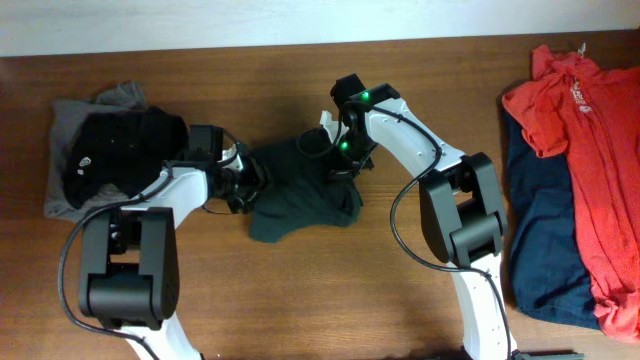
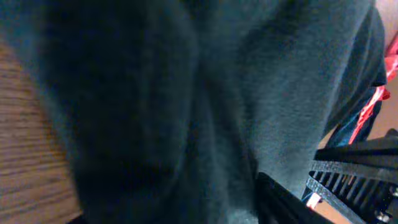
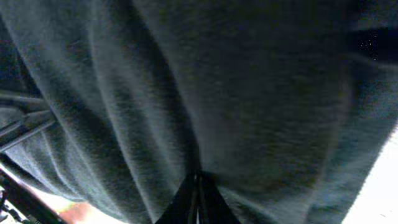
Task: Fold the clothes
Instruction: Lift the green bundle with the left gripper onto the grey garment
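Note:
The dark green T-shirt (image 1: 300,195) lies bunched at the table's middle, between both arms. My left gripper (image 1: 248,180) is at its left edge. In the left wrist view the green cloth (image 2: 249,93) fills the frame and covers the jaws; only one dark finger (image 2: 277,199) shows. My right gripper (image 1: 345,160) is at the shirt's upper right. In the right wrist view its fingertips (image 3: 199,186) meet, pinched on a fold of the cloth (image 3: 217,87). No white letters show.
A black garment (image 1: 120,145) lies on a grey one (image 1: 70,125) at the far left. A red shirt (image 1: 585,130) lies over a navy one (image 1: 540,230) at the right edge. Bare wood (image 1: 300,290) lies in front.

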Robot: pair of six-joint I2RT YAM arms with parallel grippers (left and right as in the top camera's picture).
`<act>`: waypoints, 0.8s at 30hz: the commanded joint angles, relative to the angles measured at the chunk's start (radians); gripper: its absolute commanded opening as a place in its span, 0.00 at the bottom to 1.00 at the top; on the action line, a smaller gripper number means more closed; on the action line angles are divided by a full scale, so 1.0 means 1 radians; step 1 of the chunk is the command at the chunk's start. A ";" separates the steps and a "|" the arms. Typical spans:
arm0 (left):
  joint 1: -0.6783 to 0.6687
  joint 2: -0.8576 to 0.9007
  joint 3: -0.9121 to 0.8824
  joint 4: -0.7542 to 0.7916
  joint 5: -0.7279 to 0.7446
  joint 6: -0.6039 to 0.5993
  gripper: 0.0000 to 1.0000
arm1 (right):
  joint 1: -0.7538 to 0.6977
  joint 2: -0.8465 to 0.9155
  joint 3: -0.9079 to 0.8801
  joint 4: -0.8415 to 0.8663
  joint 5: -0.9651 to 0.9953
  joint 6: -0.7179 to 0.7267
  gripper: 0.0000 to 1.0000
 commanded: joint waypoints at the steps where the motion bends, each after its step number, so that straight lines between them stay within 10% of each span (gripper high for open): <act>1: -0.008 0.039 -0.025 0.031 -0.079 -0.001 0.43 | 0.003 0.019 -0.006 -0.008 -0.021 0.004 0.07; 9: 0.005 0.025 -0.025 0.049 0.019 0.116 0.20 | -0.012 0.014 -0.005 -0.106 -0.019 -0.053 0.04; 11: 0.016 -0.001 -0.025 0.047 0.072 0.178 0.01 | -0.029 -0.002 -0.005 -0.158 -0.021 -0.085 0.04; 24: 0.208 -0.429 0.038 0.187 0.146 0.255 0.00 | -0.222 -0.352 0.005 -0.164 -0.008 -0.127 0.04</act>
